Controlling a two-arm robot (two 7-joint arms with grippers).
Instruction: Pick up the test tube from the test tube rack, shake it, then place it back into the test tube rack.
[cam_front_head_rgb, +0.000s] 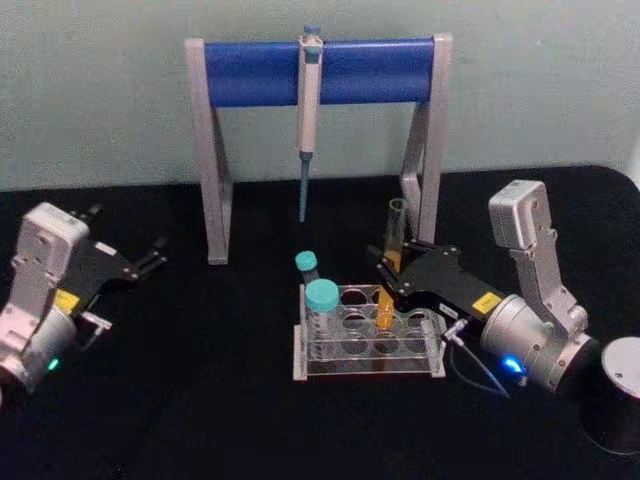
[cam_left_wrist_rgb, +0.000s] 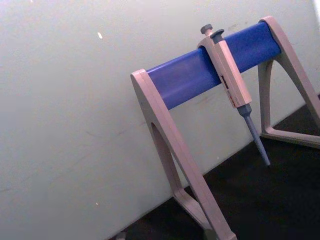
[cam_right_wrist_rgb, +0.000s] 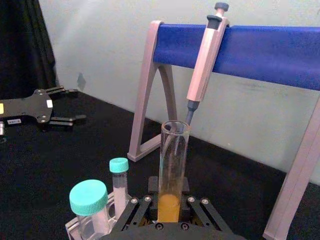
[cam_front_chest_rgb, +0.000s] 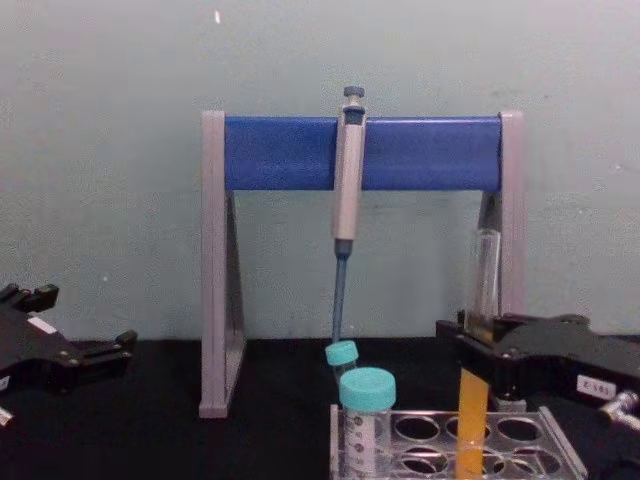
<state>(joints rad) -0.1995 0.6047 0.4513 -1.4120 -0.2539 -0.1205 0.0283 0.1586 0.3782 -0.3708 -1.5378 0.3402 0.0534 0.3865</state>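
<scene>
black table (rack, stand)

- The right gripper is closed around the test tube, which has orange liquid in it.
- The tube's bottom sits in a hole of the clear test tube rack.
- Two tubes with teal caps stand in the rack too.
- The left gripper rests far off at the left.
- A pipette hangs on the blue stand.

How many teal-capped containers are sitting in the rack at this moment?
2. The wide teal-capped tube stands in the test tube rack at its front left; the small teal-capped vial stands just behind it. None looks hidden.
</scene>
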